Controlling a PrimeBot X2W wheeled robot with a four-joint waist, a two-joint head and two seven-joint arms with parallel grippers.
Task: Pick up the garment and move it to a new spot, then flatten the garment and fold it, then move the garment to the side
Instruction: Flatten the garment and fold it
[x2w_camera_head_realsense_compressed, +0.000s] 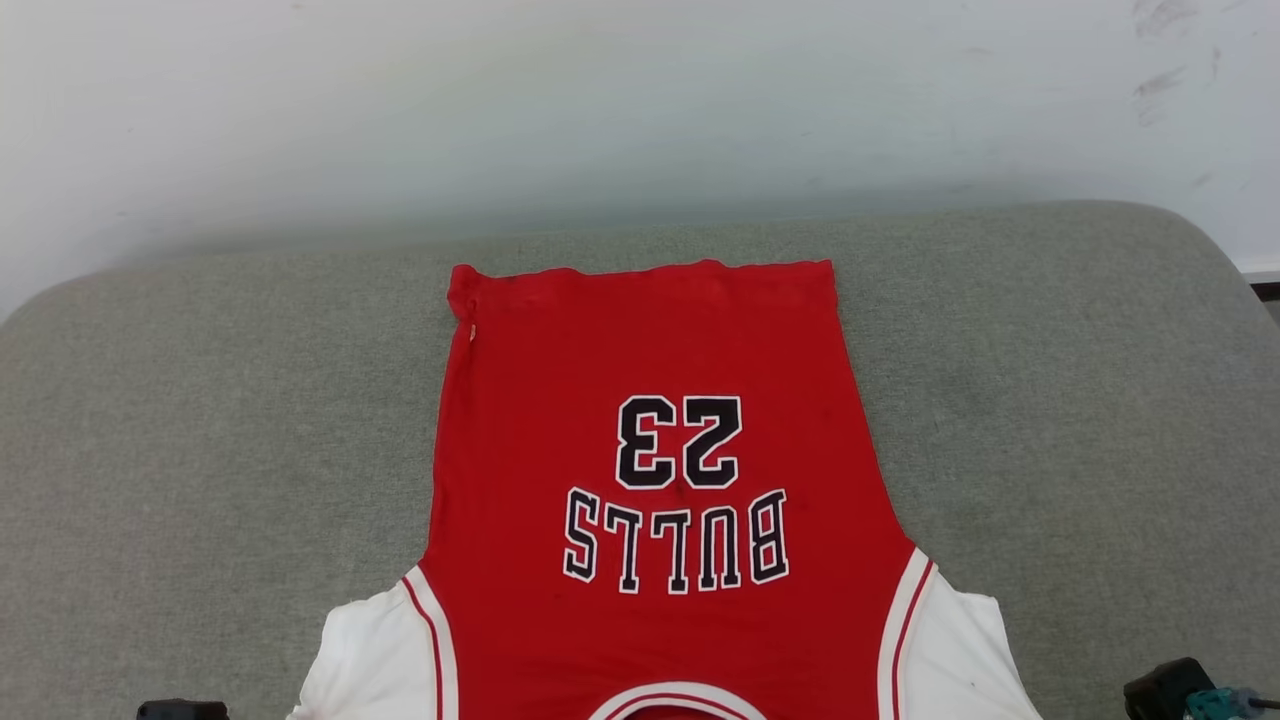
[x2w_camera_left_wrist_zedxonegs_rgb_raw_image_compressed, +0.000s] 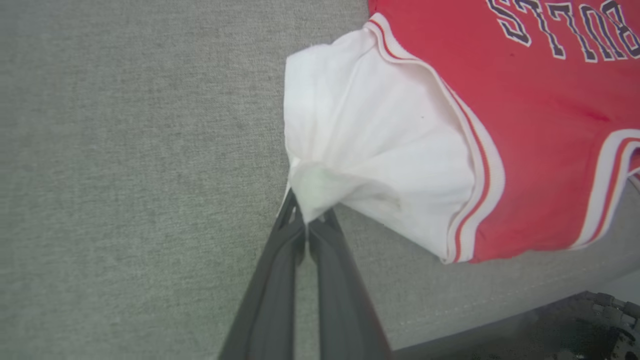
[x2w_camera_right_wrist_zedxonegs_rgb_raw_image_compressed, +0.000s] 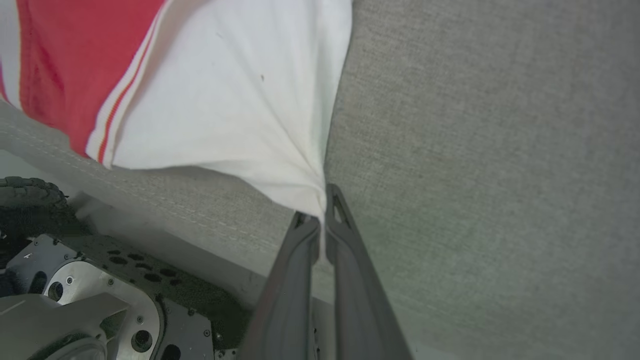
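**Both pincers clamped on the white sleeves**

Nearest me, my left pincer (x2w_camera_left_wrist_zedxonegs_rgb_raw_image_compressed: 307, 220) has its two long dark fingers pressed together on a bunched corner of the left sleeve (x2w_camera_left_wrist_zedxonegs_rgb_raw_image_compressed: 370, 130). The soft white cloth fans out from the pinch in pleats. My right pincer (x2w_camera_right_wrist_zedxonegs_rgb_raw_image_compressed: 322, 212) is likewise closed, on the tip of the right sleeve (x2w_camera_right_wrist_zedxonegs_rgb_raw_image_compressed: 225, 100), which is drawn into a taut point.

The garment (x2w_camera_head_realsense_compressed: 540, 400) lies spread flat on a grey padded surface (x2w_camera_head_realsense_compressed: 200, 400) of coarse woven fabric with rounded corners. Its body is bright red and smooth, with red-and-white striped trim at the sleeve seams and the curved collar (x2w_camera_head_realsense_compressed: 675, 695).

Its long axis runs straight away from me, collar nearest and the slightly wavy hem (x2w_camera_head_realsense_compressed: 640, 270) farthest. The black, white-edged lettering (x2w_camera_head_realsense_compressed: 678, 500) reads upside down from my head. Beyond the hem stands a pale wall (x2w_camera_head_realsense_compressed: 640, 100).
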